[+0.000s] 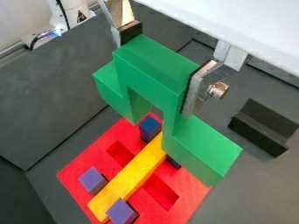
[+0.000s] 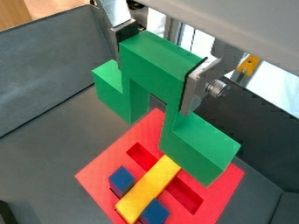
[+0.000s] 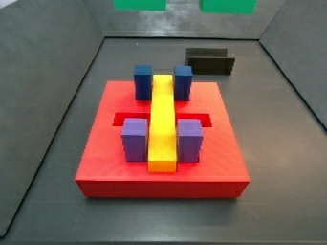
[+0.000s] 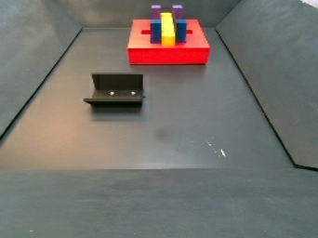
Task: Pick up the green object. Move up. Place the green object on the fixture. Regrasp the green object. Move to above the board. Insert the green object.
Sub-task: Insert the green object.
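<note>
In both wrist views we see the gripper point(image 1: 162, 68) point(image 2: 158, 59) closed on the raised middle cube of the green object point(image 1: 163, 96) point(image 2: 158, 92), one silver finger point(image 1: 205, 87) pressed against each side of that cube, so the jaws stand only as wide as the cube itself. The green object hangs clear in the air, its two lower cubes pointing downward, directly over the board point(image 1: 87, 162) point(image 2: 100, 175). Below it the red board carries a long yellow bar point(image 1: 131, 179) point(image 2: 149, 188) lying in the recess, with purple blocks point(image 1: 91, 179) and blue blocks point(image 2: 121, 180) standing on either side of the bar. In a side view the board point(image 3: 160, 177) fills the middle of the floor, with the blue blocks point(image 3: 143, 81) at its far end and the purple blocks point(image 3: 136, 139) nearer; two green patches at the top edge point(image 3: 143, 4) are probably the lower cubes of the held piece, though the view cuts them off. The fixture point(image 3: 208, 61) point(image 4: 114, 90) stands empty on the dark floor, well apart from the board, and it also appears in a wrist view point(image 1: 263, 125).
</note>
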Robot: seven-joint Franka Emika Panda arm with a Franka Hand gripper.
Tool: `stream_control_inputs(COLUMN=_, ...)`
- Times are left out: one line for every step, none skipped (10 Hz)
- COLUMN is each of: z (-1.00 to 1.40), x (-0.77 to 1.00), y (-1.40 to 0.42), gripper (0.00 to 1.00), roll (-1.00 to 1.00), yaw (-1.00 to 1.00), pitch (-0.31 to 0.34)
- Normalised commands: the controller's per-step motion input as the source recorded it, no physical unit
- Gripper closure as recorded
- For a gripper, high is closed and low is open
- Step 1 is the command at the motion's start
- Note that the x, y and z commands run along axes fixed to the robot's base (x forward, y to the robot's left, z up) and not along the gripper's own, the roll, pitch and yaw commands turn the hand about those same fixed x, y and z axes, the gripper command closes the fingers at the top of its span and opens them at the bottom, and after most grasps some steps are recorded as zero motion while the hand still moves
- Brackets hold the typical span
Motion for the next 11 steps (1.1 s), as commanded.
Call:
stream_control_inputs(z=-0.42, x=-0.11, y=-0.11, gripper=1.0, roll=0.0, yaw=0.0, pitch=-0.163)
stream_control_inputs(z=-0.52, x=0.0, y=-0.19, gripper=1.0, roll=0.01, yaw=0.0, pitch=-0.094)
stream_control_inputs(z=-0.55, x=0.0, y=-0.18, gripper=1.0, roll=0.06, yaw=0.0, pitch=0.0)
stream_control_inputs(z=-0.58, x=0.04, y=-0.15, gripper=1.0, roll=0.05, yaw=0.0, pitch=0.0)
stream_control_inputs(z=-0.55, x=0.0, y=-0.11, gripper=1.0, roll=0.02, yaw=0.0, pitch=-0.041)
stream_control_inputs(z=-0.52, x=0.0, y=-0.07, gripper=1.0, roll=0.07, yaw=0.0, pitch=-0.019)
stream_control_inputs(z=-0.52, x=-0.06, y=-0.04, gripper=1.0, roll=0.11, yaw=0.0, pitch=-0.003)
stream_control_inputs(z=-0.53, x=-0.12, y=-0.04, gripper=1.0, roll=0.13, yaw=0.02, pitch=0.0)
stream_control_inputs(z=-0.54, x=-0.23, y=-0.08, gripper=1.0, roll=0.13, yaw=0.11, pitch=-0.017)
stream_control_inputs(z=-0.51, x=-0.22, y=-0.13, gripper=1.0, roll=0.15, yaw=0.15, pitch=-0.007)
stream_control_inputs(z=-0.41, x=-0.25, y=-0.21, gripper=1.0, roll=0.22, yaw=0.18, pitch=0.0)
